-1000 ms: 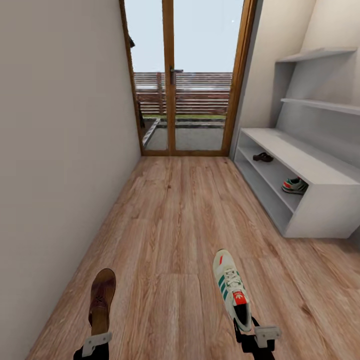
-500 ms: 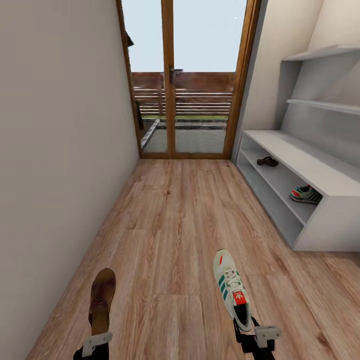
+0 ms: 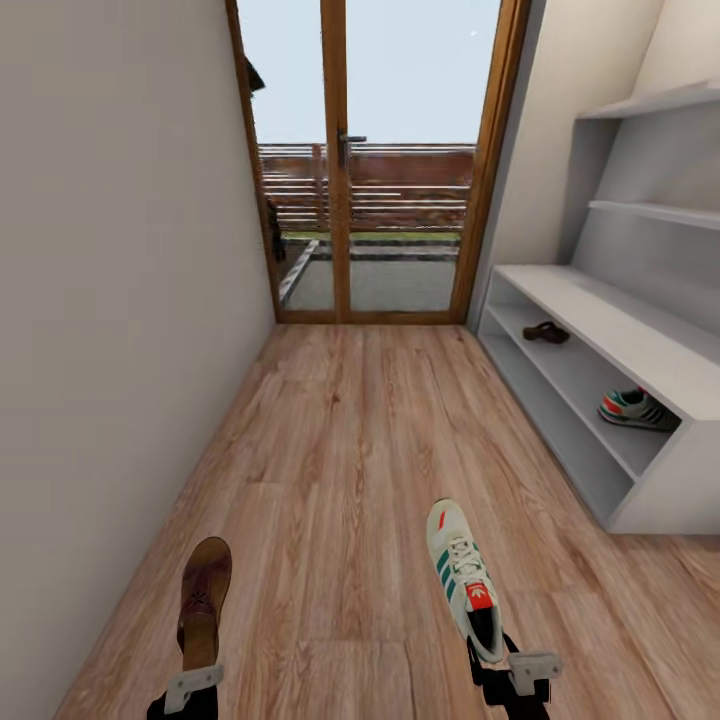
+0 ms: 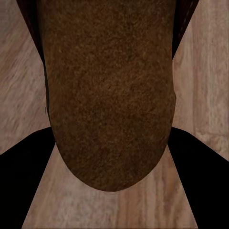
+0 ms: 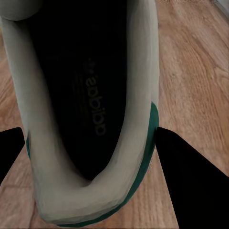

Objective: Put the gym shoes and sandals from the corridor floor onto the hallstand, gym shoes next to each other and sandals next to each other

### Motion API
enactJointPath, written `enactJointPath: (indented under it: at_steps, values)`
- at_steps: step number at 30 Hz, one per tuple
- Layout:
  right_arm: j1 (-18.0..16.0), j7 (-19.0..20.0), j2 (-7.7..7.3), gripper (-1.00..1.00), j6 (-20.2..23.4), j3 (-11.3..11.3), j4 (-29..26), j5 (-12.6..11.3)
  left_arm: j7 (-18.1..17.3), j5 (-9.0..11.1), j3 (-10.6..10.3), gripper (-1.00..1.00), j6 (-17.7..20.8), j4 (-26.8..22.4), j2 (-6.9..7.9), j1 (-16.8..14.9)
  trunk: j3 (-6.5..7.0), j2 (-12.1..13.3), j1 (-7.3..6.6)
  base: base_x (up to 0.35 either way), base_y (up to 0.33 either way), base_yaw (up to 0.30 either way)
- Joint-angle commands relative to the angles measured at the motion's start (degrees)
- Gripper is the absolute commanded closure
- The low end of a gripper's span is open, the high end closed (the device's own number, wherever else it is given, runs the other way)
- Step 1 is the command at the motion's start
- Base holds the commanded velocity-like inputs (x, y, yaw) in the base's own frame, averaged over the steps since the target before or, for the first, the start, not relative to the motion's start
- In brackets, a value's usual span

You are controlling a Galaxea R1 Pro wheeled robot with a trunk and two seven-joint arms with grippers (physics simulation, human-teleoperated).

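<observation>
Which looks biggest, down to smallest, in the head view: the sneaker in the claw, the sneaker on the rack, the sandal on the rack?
1. Sneaker in the right claw, nearest the camera.
2. Sneaker on the rack.
3. Sandal on the rack, farthest away.

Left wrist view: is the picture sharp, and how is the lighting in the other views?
Left wrist view: sandal too close, a soft brown blur. Right wrist view: gym shoe mostly clear, inside dark. Head view: even light, bright glass door, no glare.

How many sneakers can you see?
2. One gym shoe is held by the right tool above the corridor floor. The other gym shoe sits inside the hallstand, on its upper shelf. More could be hidden behind the rack's end.
</observation>
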Motion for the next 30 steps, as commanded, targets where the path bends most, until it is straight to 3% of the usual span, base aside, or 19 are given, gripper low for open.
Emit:
enactJointPath:
  at_steps: [1, 30]
  values:
    - [-0.04, 0.08, 0.02, 1.0, -0.17, -0.49, 0.03, 0.54, -0.44, -0.26, 0.49, 1.0, -0.16, 0.01, -0.03, -0.04, -0.05, -0.02, 0.02, 0.339, 0.0, 0.0]
    - [-0.04, 0.08, 0.02, 1.0, -0.15, -0.49, -0.05, 0.54, -0.44, -0.27, 0.49, 1.0, -0.16, 0.01, -0.03, -0.04, -0.05, -0.02, 0.02, 0.339, 0.0, 0.0]
